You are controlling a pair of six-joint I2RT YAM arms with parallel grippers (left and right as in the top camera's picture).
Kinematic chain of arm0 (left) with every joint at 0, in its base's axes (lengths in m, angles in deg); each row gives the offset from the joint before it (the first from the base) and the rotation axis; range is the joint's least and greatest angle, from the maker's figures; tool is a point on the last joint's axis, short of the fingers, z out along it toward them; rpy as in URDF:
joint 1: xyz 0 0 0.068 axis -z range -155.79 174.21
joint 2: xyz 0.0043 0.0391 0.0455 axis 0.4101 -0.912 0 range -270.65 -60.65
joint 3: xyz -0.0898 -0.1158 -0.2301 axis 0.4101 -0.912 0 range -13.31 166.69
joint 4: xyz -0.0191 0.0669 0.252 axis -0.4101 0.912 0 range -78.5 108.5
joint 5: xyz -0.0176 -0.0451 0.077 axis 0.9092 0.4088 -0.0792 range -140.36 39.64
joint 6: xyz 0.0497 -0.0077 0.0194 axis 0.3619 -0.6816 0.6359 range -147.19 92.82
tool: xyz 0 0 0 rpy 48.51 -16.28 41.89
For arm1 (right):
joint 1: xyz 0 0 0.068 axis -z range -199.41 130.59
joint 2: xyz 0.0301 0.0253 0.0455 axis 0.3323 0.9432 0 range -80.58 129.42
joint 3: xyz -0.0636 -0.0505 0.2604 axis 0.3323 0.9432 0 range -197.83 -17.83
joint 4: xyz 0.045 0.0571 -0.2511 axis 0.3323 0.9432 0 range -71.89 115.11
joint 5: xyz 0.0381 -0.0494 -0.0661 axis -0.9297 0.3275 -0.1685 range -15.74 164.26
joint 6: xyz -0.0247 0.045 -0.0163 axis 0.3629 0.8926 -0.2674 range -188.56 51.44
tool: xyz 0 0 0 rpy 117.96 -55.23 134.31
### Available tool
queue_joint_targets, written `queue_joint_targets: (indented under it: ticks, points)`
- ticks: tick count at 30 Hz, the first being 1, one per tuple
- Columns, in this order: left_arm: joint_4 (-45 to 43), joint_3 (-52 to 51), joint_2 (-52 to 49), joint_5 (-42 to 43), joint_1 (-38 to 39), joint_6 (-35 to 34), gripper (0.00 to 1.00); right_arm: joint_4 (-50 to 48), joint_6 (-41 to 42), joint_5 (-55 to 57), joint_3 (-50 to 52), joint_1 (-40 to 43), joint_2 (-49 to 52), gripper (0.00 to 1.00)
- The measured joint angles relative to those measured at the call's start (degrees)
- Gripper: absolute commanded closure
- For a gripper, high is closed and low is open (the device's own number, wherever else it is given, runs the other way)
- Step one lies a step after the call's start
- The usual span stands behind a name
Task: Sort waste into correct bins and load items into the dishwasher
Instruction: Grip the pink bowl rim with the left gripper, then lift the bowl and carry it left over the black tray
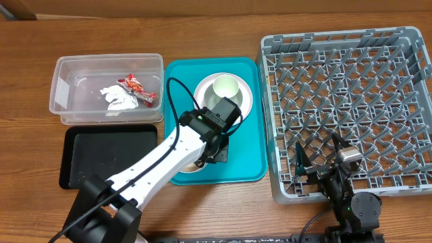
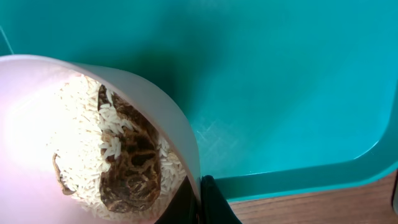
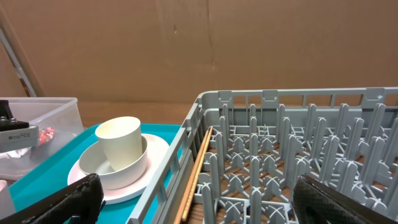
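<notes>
My left gripper [image 1: 206,156] [image 2: 200,198] is shut on the rim of a small white cup [image 2: 37,137] over the front of the teal tray [image 1: 246,155]. The cup holds white rice [image 2: 81,124] and brown scraps [image 2: 134,165]. Farther back on the tray, a cream cup [image 1: 225,86] [image 3: 119,142] stands in a pale bowl [image 3: 118,173] on a round plate [image 1: 202,88] [image 3: 158,149]. The clear tub [image 1: 74,81] holds the red-and-white wrapper [image 1: 138,88] and the napkin [image 1: 118,98]. My right gripper [image 1: 317,154] [image 3: 199,193] hangs open over the front left corner of the grey dish rack [image 1: 351,101].
A shallow black tray [image 1: 108,155] lies in front of the clear tub, left of the teal tray. A thin wooden stick [image 3: 198,171] lies along the rack's left wall inside it. Bare wooden table [image 1: 216,13] runs along the back.
</notes>
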Motion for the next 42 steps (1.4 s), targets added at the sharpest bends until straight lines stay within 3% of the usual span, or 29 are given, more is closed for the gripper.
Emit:
queue_joint_targets:
  ticks: [14,30,42]
  points:
    - [1.77,0.00,2.97,8.66,-11.39,8.68,0.96,0.02,-0.02,-0.02,0.02,0.00,0.00,0.00]
    - [3.85,0.04,15.61,11.30,-18.25,10.40,0.96,0.02,-0.02,0.00,0.00,0.00,0.00,0.00]
    - [6.29,0.04,16.37,12.07,-31.41,12.33,0.96,0.04,-0.02,-0.02,0.00,0.00,0.00,0.00]
